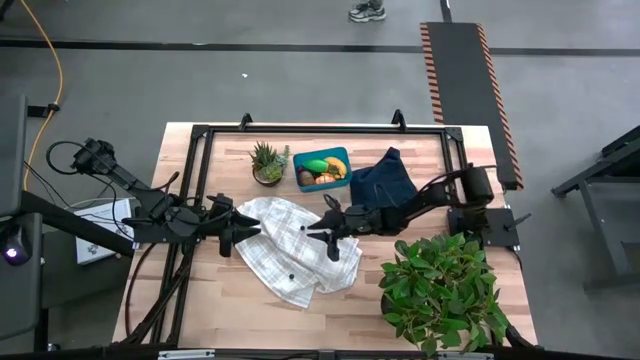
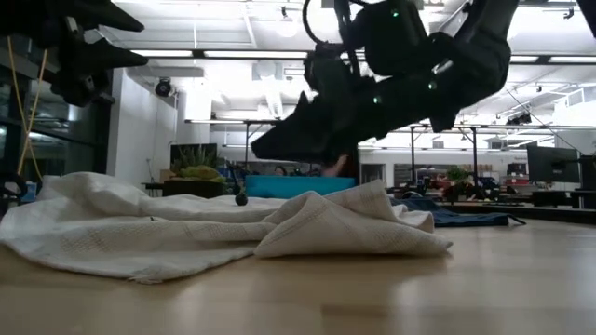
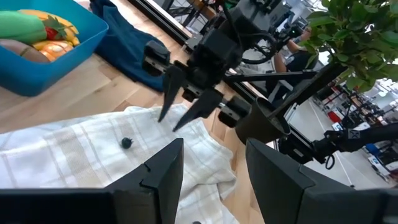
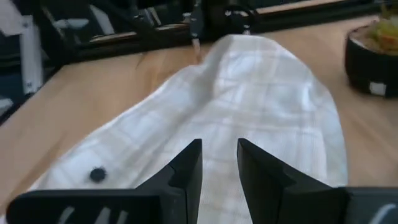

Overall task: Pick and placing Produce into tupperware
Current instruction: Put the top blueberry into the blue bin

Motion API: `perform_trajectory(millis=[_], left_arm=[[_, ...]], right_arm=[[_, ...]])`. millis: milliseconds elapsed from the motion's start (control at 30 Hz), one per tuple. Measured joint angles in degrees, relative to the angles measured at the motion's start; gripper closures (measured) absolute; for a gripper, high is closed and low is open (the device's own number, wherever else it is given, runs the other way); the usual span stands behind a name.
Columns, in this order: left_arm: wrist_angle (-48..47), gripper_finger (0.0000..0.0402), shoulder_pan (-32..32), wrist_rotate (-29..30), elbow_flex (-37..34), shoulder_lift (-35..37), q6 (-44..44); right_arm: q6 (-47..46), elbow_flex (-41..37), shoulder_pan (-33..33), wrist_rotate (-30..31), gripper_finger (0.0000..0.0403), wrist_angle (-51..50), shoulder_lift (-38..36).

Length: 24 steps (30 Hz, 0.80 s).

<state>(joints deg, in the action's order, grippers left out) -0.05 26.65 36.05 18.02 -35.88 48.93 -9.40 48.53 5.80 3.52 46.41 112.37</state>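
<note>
right hand [image 1: 322, 229] hangs over the crumpled white checked cloth [image 1: 290, 250], fingers apart and empty. a tiny dark round berry [image 4: 97, 175] lies on the cloth just ahead of it and off to one side; a second dark berry [image 1: 291, 277] lies farther off. teal-blue rectangular plastic tupperware [image 1: 322, 168] stands behind the hand, already holding green, yellow and orange pieces. left hand [image 1: 238, 231] waits at the cloth's far edge, fingers apart. judgement: centre the fingertips over the berry, descend slowly, close gently so neither cloth bunches nor berry rolls.
</note>
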Motion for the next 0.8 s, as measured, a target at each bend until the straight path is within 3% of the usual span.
perform_trajectory(millis=[400,800], left_arm=[[0.0,0.0238,0.0,-1.6,0.0,0.0,1.0],[-0.1,0.0238,0.0,-1.6,0.0,0.0,1.3]], right_arm=[[-0.6,0.0,-0.6,2.9,0.0311,1.3,3.2],[4.1,0.0,-1.4,0.7,0.0287,-0.5,4.2]])
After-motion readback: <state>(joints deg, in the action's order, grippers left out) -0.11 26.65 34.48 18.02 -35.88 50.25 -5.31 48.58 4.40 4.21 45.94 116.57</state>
